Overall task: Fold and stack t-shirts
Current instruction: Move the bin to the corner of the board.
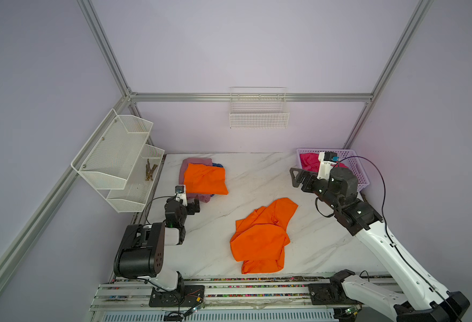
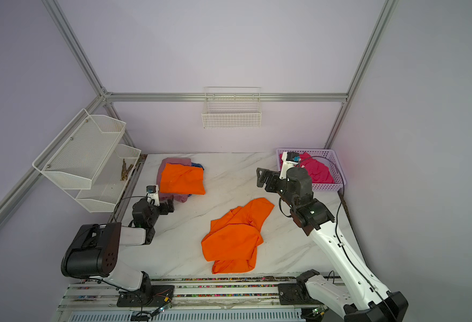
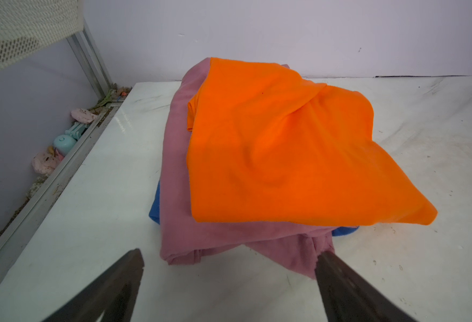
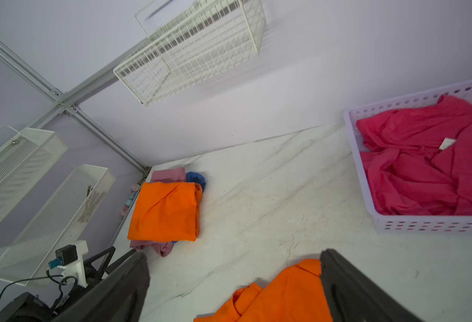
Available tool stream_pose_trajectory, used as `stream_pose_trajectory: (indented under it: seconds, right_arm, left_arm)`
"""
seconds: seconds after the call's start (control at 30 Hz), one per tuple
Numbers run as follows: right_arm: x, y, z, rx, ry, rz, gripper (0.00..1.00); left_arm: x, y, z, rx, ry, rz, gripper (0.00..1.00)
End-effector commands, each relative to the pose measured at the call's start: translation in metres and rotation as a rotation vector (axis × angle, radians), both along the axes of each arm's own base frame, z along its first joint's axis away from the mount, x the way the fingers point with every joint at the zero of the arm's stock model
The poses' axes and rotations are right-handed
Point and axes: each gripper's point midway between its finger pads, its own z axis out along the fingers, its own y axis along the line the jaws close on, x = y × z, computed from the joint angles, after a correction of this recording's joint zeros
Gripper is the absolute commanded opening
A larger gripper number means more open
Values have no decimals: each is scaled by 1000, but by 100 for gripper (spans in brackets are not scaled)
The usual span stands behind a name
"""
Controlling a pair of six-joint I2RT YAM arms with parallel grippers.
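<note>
A folded bright orange t-shirt (image 1: 205, 178) (image 3: 279, 150) tops a stack at the back left, over a mauve-pink t-shirt (image 3: 179, 223) and a blue one (image 3: 154, 212). A second orange t-shirt (image 1: 262, 237) (image 2: 236, 237) lies crumpled mid-table. A hot pink t-shirt (image 4: 424, 167) fills the purple basket (image 1: 360, 172). My left gripper (image 1: 195, 207) (image 3: 230, 255) stands open just in front of the stack, holding nothing. My right gripper (image 1: 294, 177) (image 4: 235, 253) hangs open above the table, beside the basket and beyond the crumpled shirt's far end.
A white mesh two-tier shelf (image 1: 117, 156) hangs on the left wall and a wire basket (image 1: 258, 117) on the back wall. Small toys (image 3: 62, 142) lie in the gap left of the table. The arms' base rail (image 1: 229, 290) runs along the front edge.
</note>
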Motion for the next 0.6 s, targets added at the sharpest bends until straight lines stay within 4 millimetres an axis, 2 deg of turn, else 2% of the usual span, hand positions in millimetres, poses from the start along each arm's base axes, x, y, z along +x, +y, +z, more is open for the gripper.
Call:
stream_pose_trajectory:
  seconds: [0.0,0.1,0.2,0.3,0.37,0.43,0.53,0.57]
  right_arm:
    - [-1,-22,11,-101,-8,-95,100]
    - [-3,-23,-1,-141,23,-85,99]
    - [-13,-29,5,-122,5,-102,99]
    - [-26,-52,5,-149,-8,-197,98]
    - [-37,-77,-4,-200,29,-308,93]
    - [-47,-93,-17,-274,82,-368,92]
    - [-58,-103,-36,-349,149,-402,92]
    - [-59,-103,-39,-359,160,-406,92]
  left_arm:
    - [19,4,27,2,45,21,100]
    - [31,5,46,-41,110,36,100]
    - [36,3,78,-171,25,69,100]
    - [45,-16,104,-275,-1,-18,100]
    - [45,-25,139,-311,-12,-54,97]
    - [42,-37,161,-249,-15,-79,94]
    - [31,-57,198,-7,-78,-28,97]
    - [27,-56,208,-21,-96,13,98]
